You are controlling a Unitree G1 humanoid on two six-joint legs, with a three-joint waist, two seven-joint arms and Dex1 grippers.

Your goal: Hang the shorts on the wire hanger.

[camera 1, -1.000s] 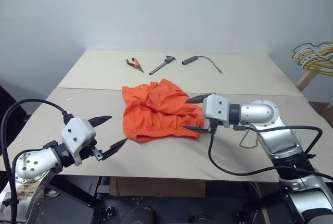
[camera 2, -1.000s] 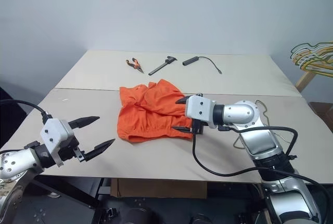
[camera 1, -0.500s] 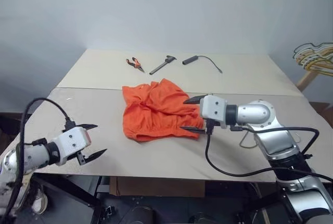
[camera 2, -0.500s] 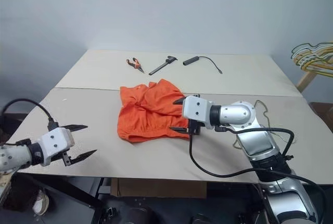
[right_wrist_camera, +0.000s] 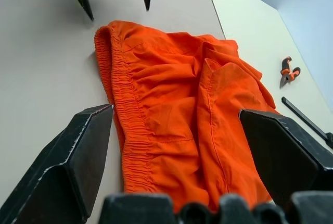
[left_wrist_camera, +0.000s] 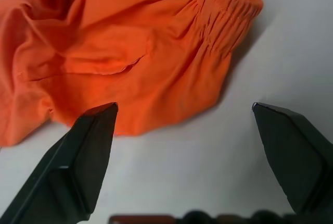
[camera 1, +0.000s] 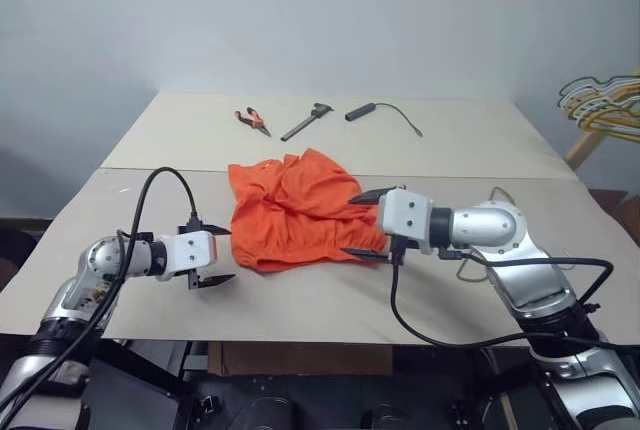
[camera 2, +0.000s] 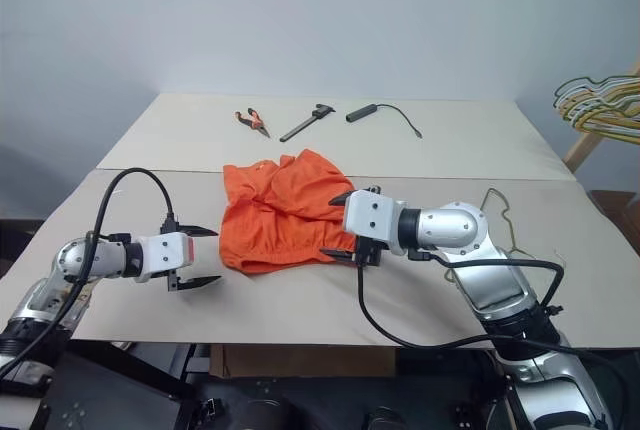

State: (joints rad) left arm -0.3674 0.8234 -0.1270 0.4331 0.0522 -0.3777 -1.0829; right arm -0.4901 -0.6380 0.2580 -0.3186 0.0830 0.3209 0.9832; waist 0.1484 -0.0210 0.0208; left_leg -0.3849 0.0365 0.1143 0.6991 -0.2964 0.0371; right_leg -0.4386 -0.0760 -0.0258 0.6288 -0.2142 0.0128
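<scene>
The left gripper (camera 1: 218,256) is being brought in beside the shorts (camera 1: 295,208) at frame centre; both it and the right gripper (camera 1: 361,223) are being held wide open, empty.

The shorts (camera 1: 297,209) lay crumpled, so their leg openings were lost in the folds, and the right gripper (camera 1: 362,223) covered part of their right edge. In the left wrist view the cloth ran off the picture's edge. The pale hangers (camera 1: 603,102) by the wall were cut off at the frame's right side. The small tools (camera 1: 306,122) on the far table were too small to tell apart beyond orange-handled pliers (camera 1: 251,120)
</scene>
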